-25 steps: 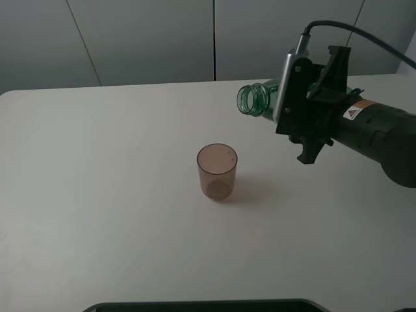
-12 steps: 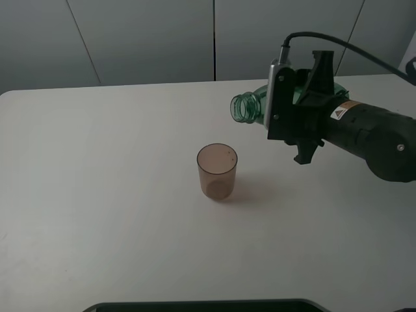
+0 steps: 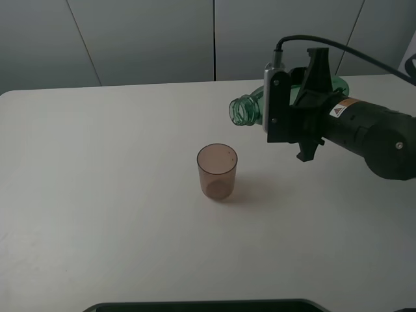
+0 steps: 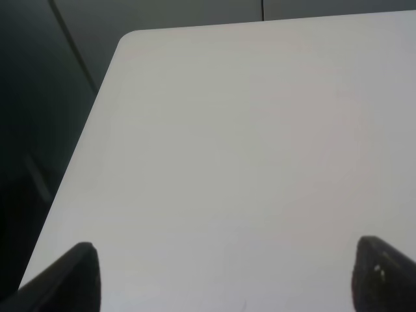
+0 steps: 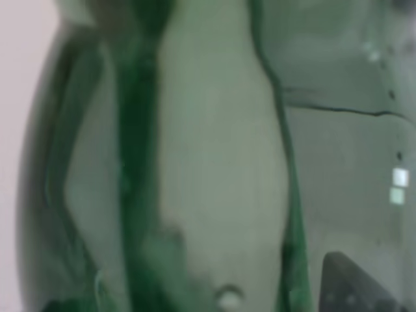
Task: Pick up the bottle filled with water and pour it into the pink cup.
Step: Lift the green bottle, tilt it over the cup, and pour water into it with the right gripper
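Observation:
The translucent green bottle [image 3: 247, 109] lies tipped on its side in my right gripper [image 3: 296, 110], which is shut on its body. Its open threaded mouth points left and slightly down, above and to the right of the pink cup [image 3: 217, 171]. The cup stands upright on the white table [image 3: 97, 195] near its middle. The right wrist view is filled by the bottle's green wall [image 5: 162, 156], very close and blurred. My left gripper [image 4: 224, 276] shows only two dark fingertips [image 4: 71, 270] set wide apart over bare table, holding nothing.
A dark edge [image 3: 208, 305] runs along the table's front. Grey wall panels [image 3: 149, 39] stand behind the table. The table's left corner and edge [image 4: 120, 45] show in the left wrist view, with dark space beyond.
My right gripper has moved the bottle a little left towards the cup and tipped its mouth slightly lower. The cup has not moved.

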{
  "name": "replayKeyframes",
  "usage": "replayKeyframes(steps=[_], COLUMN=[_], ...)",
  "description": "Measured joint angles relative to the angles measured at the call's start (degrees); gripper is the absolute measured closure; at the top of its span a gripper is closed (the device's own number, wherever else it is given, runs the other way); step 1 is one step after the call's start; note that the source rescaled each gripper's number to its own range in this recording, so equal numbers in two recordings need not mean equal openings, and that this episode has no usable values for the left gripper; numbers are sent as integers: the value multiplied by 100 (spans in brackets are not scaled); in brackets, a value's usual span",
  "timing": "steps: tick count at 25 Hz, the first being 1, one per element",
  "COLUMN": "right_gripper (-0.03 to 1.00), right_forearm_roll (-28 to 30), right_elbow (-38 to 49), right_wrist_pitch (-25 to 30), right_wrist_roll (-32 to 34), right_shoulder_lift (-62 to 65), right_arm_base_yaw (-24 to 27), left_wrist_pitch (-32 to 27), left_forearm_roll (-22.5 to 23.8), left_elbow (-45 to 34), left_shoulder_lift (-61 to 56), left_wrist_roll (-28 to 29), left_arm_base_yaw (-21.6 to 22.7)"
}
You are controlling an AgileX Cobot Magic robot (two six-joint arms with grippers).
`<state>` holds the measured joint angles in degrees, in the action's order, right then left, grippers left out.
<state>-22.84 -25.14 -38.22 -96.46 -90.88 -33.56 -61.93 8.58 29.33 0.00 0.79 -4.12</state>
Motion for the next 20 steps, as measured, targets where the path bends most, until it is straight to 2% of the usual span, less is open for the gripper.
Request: replayKeyframes(steps=[5,10,20], right_gripper=[97,97,97], right_forearm_roll=[-73,-349,-518], right_elbow=[0,-9,-9], right_wrist_pitch=[0,-90,-131], right_wrist_roll=[-108,-483,-630], right_shoulder_lift=[0,-13,-13], right_arm_base_yaw=[0,0,0], left_wrist_pitch=[0,0,0], left_forearm_roll=[0,0,0], left_elbow=[0,0,0], left_shoulder_lift=[0,0,-10], left_wrist_roll=[10,10,10], left_arm_base_yaw=[0,0,0])
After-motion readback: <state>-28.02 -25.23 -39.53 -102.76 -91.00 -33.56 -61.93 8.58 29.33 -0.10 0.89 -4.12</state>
